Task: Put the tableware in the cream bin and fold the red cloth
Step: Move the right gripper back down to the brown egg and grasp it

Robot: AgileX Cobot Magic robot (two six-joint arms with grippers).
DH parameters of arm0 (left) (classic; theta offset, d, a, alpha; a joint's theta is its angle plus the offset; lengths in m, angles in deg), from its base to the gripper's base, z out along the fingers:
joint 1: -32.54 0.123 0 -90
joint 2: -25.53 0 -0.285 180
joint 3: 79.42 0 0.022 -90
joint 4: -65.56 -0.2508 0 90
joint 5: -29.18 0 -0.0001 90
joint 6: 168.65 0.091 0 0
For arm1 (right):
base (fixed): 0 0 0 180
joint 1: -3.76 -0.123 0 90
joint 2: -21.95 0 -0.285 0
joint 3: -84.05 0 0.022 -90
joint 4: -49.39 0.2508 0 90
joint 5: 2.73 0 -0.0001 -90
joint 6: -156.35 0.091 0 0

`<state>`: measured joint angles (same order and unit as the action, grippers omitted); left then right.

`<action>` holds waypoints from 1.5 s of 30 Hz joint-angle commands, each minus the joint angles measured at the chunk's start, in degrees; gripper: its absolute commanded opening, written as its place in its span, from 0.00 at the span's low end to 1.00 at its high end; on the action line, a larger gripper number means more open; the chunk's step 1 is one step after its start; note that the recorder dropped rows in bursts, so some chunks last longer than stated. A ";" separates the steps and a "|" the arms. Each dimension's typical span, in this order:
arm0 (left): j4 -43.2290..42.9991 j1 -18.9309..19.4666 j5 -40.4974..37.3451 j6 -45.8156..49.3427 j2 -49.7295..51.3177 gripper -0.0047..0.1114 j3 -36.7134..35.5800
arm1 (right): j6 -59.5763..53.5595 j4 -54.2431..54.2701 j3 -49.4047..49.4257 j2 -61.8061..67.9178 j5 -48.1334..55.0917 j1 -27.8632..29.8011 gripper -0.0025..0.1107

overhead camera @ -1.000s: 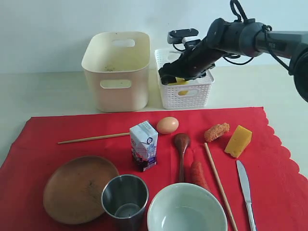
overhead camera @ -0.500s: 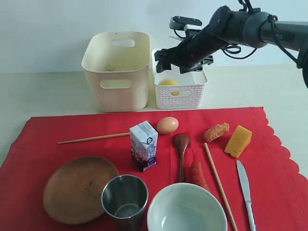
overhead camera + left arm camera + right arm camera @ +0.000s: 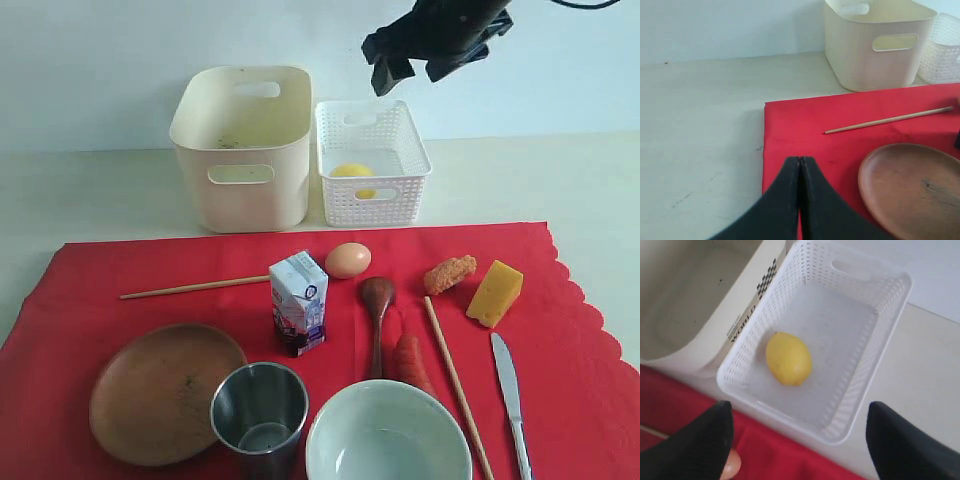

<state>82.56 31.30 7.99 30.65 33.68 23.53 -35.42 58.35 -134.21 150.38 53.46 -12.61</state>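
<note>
- I'm raising the right gripper (image 3: 410, 72), jaws apart, off the white lattice basket (image 3: 372, 205), leaving the round yellow lemon (image 3: 350, 172) inside.
- Left gripper (image 3: 800, 190) is idling, jaws together; the round brown wooden plate (image 3: 165, 392) is waiting untouched.

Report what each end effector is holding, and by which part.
Nothing is held. The right end effector is open above the basket, the lemon lying loose inside; the left end effector is shut empty over the cloth.
</note>
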 commanded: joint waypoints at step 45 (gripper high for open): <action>0.14 0.16 0.24 -0.10 -0.36 0.04 -0.16 | -46.27 19.55 21.94 -8.57 9.61 0.08 0.64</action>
<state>82.56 31.30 7.99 30.65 33.68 23.53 -75.73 75.66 -112.56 140.51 63.82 -12.61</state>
